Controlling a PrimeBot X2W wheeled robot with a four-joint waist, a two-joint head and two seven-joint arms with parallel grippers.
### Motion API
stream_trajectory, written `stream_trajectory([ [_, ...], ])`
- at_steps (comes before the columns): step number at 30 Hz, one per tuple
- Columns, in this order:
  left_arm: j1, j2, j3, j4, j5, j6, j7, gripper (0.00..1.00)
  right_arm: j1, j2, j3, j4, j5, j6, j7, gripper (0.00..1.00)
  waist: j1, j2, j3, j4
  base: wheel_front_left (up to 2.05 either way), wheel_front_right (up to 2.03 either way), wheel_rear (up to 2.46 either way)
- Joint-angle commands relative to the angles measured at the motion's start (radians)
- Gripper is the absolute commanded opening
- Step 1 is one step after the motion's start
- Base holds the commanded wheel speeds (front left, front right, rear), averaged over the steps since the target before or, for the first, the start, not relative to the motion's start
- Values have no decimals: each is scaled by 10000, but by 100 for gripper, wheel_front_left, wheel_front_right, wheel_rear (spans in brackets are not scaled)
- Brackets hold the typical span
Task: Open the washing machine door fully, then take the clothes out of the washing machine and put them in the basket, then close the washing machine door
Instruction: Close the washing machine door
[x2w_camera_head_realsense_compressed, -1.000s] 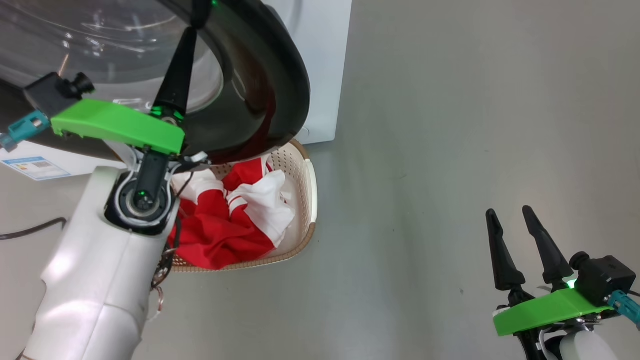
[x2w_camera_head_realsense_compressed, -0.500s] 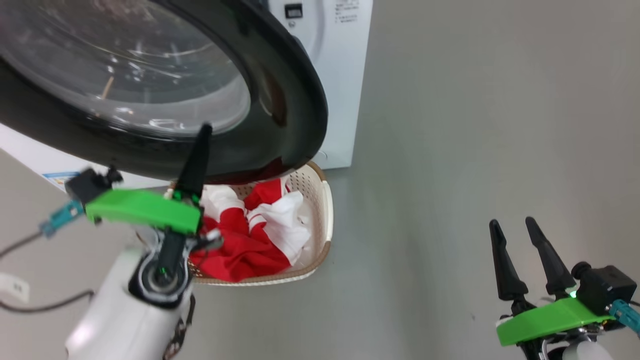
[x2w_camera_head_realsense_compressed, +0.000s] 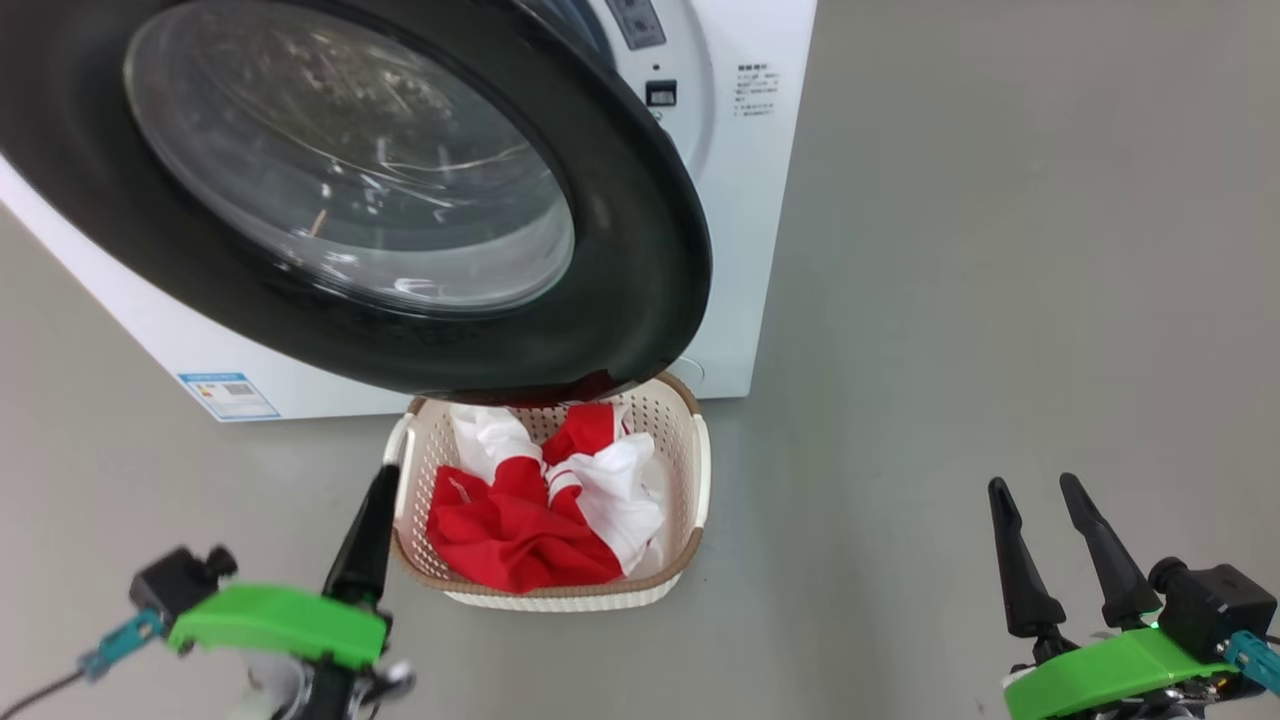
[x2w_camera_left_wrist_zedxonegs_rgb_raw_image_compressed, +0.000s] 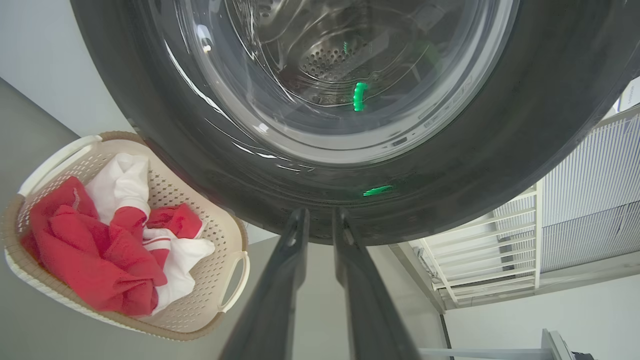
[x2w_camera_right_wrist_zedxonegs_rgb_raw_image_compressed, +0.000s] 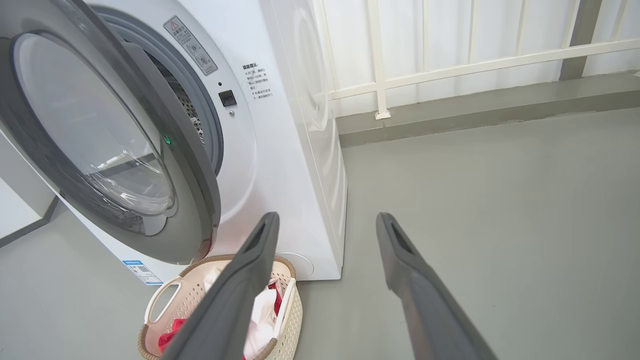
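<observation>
The washing machine door (x2w_camera_head_realsense_compressed: 350, 200) stands ajar, swung out from the washing machine (x2w_camera_head_realsense_compressed: 745, 220) with its free edge at the right and its lower rim hanging over the far end of the basket (x2w_camera_head_realsense_compressed: 700, 470). The clothes (x2w_camera_head_realsense_compressed: 520, 530) lie heaped in that basket on the floor, so closing the door looks to be what is left.

A good close would press on the black rim near the free right edge, far from the hinge, steadily until the latch catches. It should avoid the glass and check that the door clears the basket.

The left tool (x2w_camera_left_wrist_zedxonegs_rgb_raw_image_compressed: 320, 217) is slightly open and holding nothing, pointing at the lower rim. The right tool (x2w_camera_head_realsense_compressed: 1033, 483) is released, well apart at the near right.

I count one door, one machine, one basket and two tools. The garments are too tangled to count.
</observation>
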Motion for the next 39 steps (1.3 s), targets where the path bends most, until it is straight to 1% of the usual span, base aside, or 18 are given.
stream_trajectory([
  [1,99,385,285,-232,219,-60,-121,36,39,-147,152,-199,-108,63,-65,100,-1,-1,-188,136,0,0,0],
  [4,562,515,300,-262,516,-60,-158,48,150,-196,126,-192,-87,63,-65,100,-1,-1,-317,169,0,0,0],
  [5,704,562,409,-280,683,-60,-163,64,189,-211,113,-189,-82,63,-65,100,-1,-1,-357,178,0,0,0],
  [6,855,574,541,-317,867,-60,-165,72,232,-223,98,-190,-79,63,-65,100,-1,-1,-399,185,0,0,0],
  [7,1016,556,723,-370,1022,-60,-166,85,280,-232,81,-193,-79,63,-65,100,-1,-1,-442,189,0,0,0],
  [8,1189,568,902,-401,1264,-60,-167,96,337,-236,66,-189,-80,63,-65,100,-1,-1,-509,184,0,0,0],
  [9,1370,559,1038,-451,1495,-60,-168,100,401,-239,52,-187,-82,63,-65,100,-1,-1,-565,178,0,0,0],
  [11,1721,519,1392,-608,1925,-60,-169,100,522,-243,0,-200,-81,63,-65,100,-1,-1,-637,165,0,0,0],
  [16,2389,445,2290,-900,3608,-60,-170,100,741,-238,-154,-237,-76,63,-65,100,-1,-1,-738,168,0,0,0],
  [19,2644,218,2985,-1200,4590,-60,-170,100,825,-235,-230,-248,-64,63,-65,100,-1,-1,-776,181,0,0,0],
  [22,2882,58,3423,-1581,5644,-60,-171,100,906,-233,-299,-272,-60,63,-65,100,-1,-1,-815,193,0,0,0],
  [23,3020,-61,3698,-1819,6274,-60,-171,100,948,-229,-362,-295,-57,63,-65,100,-1,-1,-838,202,0,0,0],
  [24,3020,-61,3698,-1819,6274,-60,-171,100,948,-229,-362,-295,-57,63,-65,100,-1,-1,-838,202,0,0,0],
  [25,3077,-119,3853,-1931,6607,-60,-171,100,965,-228,-396,-307,-55,63,-65,100,-1,-1,-849,210,0,0,0],
  [28,3222,-232,4187,-2246,7932,-60,-171,100,1003,-229,-492,-354,-53,63,-65,100,-1,-1,-881,230,0,0,0],
  [32,3464,-375,4466,-2588,10040,-60,-171,100,1036,-235,-594,-414,-52,63,-65,100,-1,-1,-947,244,0,0,0],
  [35,3626,-712,4770,-2829,11261,-60,-171,100,1078,-241,-644,-452,-45,63,-65,100,-1,-1,-1001,266,0,0,0],
  [39,3821,-1170,5162,-3043,12202,-60,-171,100,1147,-244,-666,-509,-50,63,-65,100,-1,-1,-1039,287,0,0,0],
])
